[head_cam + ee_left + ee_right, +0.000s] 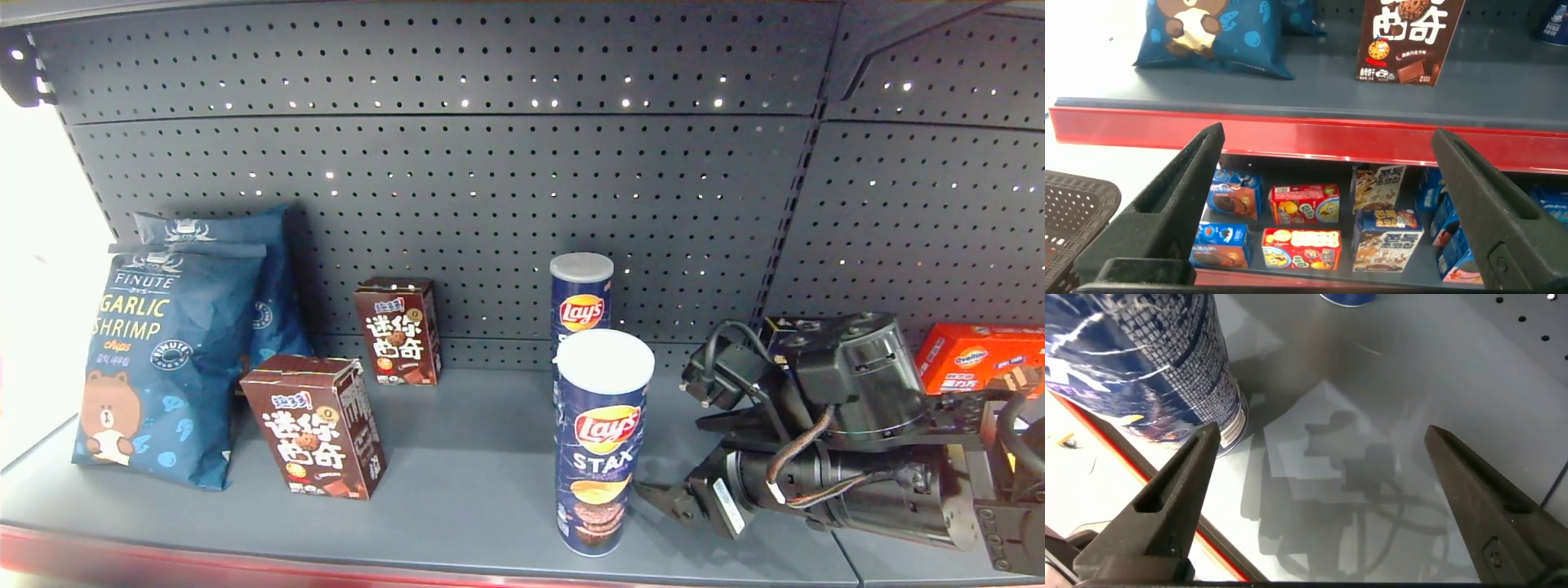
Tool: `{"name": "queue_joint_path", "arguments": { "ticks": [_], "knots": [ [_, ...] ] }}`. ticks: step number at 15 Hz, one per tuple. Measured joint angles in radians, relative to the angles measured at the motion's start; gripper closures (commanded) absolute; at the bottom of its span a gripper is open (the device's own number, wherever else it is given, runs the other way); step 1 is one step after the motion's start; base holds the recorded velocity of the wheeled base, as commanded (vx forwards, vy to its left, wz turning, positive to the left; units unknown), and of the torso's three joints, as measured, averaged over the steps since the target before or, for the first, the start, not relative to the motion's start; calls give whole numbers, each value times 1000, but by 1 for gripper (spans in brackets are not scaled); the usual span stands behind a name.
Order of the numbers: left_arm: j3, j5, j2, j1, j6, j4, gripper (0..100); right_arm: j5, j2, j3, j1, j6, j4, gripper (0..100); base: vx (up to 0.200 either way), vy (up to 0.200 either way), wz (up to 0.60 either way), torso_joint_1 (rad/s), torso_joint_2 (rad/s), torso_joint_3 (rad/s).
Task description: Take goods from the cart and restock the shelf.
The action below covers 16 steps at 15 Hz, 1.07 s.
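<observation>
Two tall blue chip cans stand on the grey shelf [473, 457], one in front [602, 441] and one behind it [580, 304]. My right gripper [668, 456] lies low on the shelf just right of the front can, open and holding nothing. From the right wrist, the front can [1151, 367] stands off to one side of the open fingers [1321, 433], outside the gap. My left gripper [1327, 135] is open and empty in front of the shelf's red front edge [1306, 131].
Two brown cookie boxes [314, 425] [400, 329] and blue shrimp-chip bags [163, 359] fill the shelf's left part. An orange box [976, 359] sits at the far right. A lower shelf holds several small boxes [1302, 237]. A black mesh basket [1074, 204] is beside the left gripper.
</observation>
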<state>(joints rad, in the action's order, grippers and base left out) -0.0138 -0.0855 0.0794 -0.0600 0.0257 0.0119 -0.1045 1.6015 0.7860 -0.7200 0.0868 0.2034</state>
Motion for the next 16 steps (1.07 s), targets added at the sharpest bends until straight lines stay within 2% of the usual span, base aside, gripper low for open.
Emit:
{"name": "queue_joint_path", "arguments": {
  "ticks": [9, 16],
  "knots": [
    [0, 0, 0, 0, 0, 0, 0, 0, -21, -22, 25, -3, 0, 0, 0, 0, 0, 0, 0, 0],
    [0, 1, 0, 0, 0, 0, 0, 0, 14, 25, 22, -1, 0, 0, 0, 0, 0, 0, 0, 0]
  ]
}}
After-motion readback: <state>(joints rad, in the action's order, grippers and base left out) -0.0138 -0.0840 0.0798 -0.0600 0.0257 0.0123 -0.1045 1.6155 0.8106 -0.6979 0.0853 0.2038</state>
